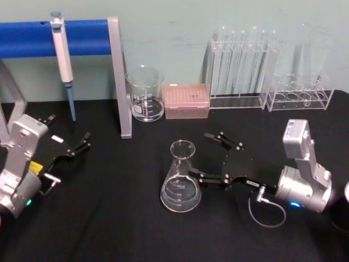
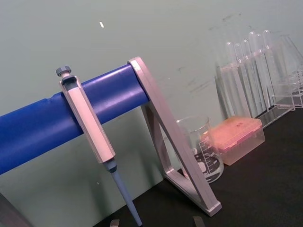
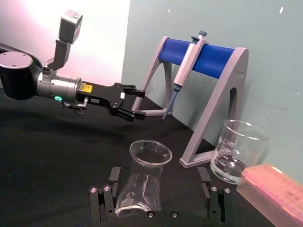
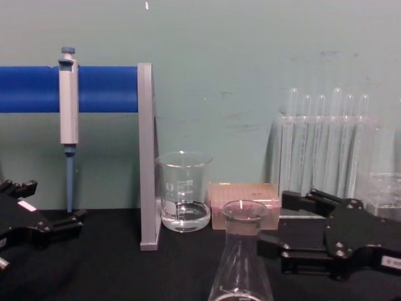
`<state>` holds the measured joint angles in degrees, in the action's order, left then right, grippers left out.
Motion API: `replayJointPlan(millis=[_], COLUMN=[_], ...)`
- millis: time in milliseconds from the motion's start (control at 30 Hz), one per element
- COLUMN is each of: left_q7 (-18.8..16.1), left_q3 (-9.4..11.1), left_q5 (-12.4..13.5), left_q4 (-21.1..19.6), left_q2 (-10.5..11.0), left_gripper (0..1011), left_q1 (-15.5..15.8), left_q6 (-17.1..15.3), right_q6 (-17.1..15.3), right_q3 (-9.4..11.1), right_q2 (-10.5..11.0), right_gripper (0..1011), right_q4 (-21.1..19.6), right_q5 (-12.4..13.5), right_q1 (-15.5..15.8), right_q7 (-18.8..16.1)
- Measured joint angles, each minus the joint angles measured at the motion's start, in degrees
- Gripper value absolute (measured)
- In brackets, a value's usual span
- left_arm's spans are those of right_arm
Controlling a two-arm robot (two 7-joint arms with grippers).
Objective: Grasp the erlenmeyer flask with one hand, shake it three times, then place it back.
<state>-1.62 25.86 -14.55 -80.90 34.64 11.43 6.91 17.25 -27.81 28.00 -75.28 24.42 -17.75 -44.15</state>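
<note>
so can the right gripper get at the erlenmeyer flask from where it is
Likely yes. The right gripper is open with the erlenmeyer flask standing at the mouth of its fingers, close to one of them, and nothing lies between. The beaker and pink box stand farther back.

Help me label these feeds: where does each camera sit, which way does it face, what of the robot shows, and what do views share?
Head: high, looking down on the table; left gripper, right gripper open at the erlenmeyer flask.
Chest: low, looking level toward the wall; both grippers at the edges.
Left wrist: faces the pipette stand; its fingertips at the edge.
Right wrist: faces the flask, its open fingers either side; left gripper beyond.
Shared: all four show the beaker.
</note>
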Motion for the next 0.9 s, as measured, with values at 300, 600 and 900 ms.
replayJointPlan(millis=[300, 600, 900], left_q7=[0.0, 0.0, 0.0], left_q3=[0.0, 0.0, 0.0], left_q5=[0.0, 0.0, 0.0], left_q4=[0.0, 0.0, 0.0], left_q2=[0.0, 0.0, 0.0], left_gripper=[1001, 1001, 1001], left_q1=[0.0, 0.0, 0.0], left_q6=[0.0, 0.0, 0.0], right_q6=[0.6, 0.9, 1.3], right_q3=[-1.7, -2.9, -4.0], right_q2=[-2.2, -3.5, -4.8], right_gripper=[1003, 1003, 1003], right_q4=[4.1, 6.8, 9.4], right_q5=[0.1, 0.4, 0.5], right_q1=[-3.2, -5.1, -6.8], right_q7=[-1.6, -3.0, -3.9])
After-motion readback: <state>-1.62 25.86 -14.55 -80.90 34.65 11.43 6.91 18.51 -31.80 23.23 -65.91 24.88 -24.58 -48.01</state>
